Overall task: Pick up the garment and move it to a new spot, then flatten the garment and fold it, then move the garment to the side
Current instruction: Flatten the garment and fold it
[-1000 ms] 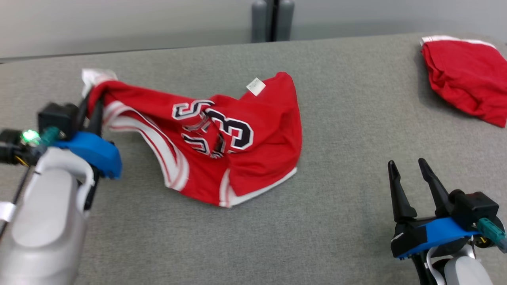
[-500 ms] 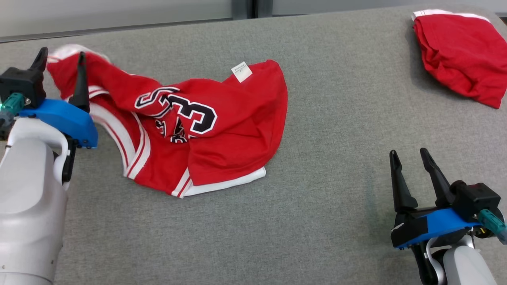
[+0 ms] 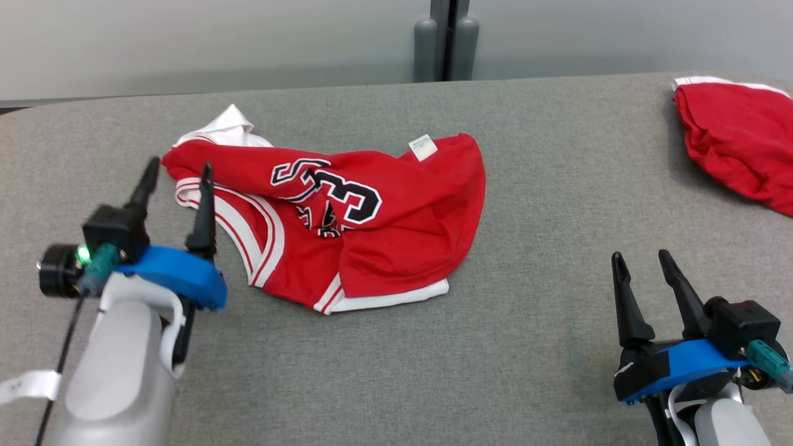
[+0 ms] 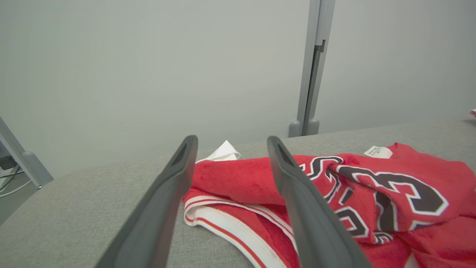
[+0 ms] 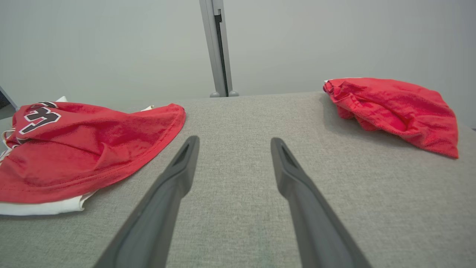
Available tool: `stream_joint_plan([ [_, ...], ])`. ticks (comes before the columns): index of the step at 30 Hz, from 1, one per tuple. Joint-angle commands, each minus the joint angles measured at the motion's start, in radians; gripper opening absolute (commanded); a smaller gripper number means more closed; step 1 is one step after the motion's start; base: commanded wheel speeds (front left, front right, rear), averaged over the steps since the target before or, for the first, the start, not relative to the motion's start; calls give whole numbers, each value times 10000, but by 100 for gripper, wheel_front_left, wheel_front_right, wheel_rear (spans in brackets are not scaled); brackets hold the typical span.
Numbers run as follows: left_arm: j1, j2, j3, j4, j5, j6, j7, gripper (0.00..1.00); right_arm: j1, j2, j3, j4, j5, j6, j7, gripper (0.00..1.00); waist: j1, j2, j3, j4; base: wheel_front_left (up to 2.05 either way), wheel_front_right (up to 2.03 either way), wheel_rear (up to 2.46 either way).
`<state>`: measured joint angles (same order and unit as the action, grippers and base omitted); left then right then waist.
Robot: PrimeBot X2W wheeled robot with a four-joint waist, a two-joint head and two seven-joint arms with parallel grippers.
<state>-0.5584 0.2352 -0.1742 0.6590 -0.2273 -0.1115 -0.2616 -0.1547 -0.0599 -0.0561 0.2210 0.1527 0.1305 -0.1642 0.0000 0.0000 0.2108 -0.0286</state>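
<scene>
The garment is a red jersey with white trim and the number 33. It lies crumpled on the grey table, left of centre. A white tag shows near its far edge. My left gripper stands open at the jersey's left end, holding nothing. In the left wrist view the garment lies just past the open left gripper. My right gripper stands open at the lower right, well away from the jersey. The right wrist view has the garment to the left of the open right gripper.
A second red garment lies bunched at the table's far right corner, also seen as a red heap in the right wrist view. A grey post rises behind the table against a pale wall. Bare grey cloth lies between the two garments.
My left gripper was shut on the jersey's left end a second ago; it has opened and let the cloth drop flat. The head camera shifted. The right gripper stayed put.
</scene>
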Motion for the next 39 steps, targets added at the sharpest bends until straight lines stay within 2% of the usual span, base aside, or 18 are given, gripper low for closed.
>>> stream_joint_plan([
  [1, 385, -70, -127, -252, 53, 7, -42, 100, 169, 22, -26, 18, 20, 6, 30, 100, 0, 0, -89, 65, 0, 0, 0],
  [6, 908, -149, -301, -725, 24, -8, 96, 100, 200, 38, -37, -18, -14, 6, 103, 100, 0, 0, -225, 147, 0, 0, 0],
  [17, 1924, -421, -1249, -1668, -89, -112, 1245, 100, 313, 70, -6, -10, 97, 6, 28, 100, 0, 0, -93, -14, 0, 0, 0],
  [32, 1837, -358, -2075, -244, 76, -40, 2584, 100, 55, 86, -30, 162, 102, 6, -54, 100, 0, 0, 191, -290, 0, 0, 0],
  [39, 1769, -456, -2604, 460, -169, -153, 4336, 100, -9, 89, 4, 250, 110, 6, -87, 100, 0, 0, 155, -301, 0, 0, 0],
])
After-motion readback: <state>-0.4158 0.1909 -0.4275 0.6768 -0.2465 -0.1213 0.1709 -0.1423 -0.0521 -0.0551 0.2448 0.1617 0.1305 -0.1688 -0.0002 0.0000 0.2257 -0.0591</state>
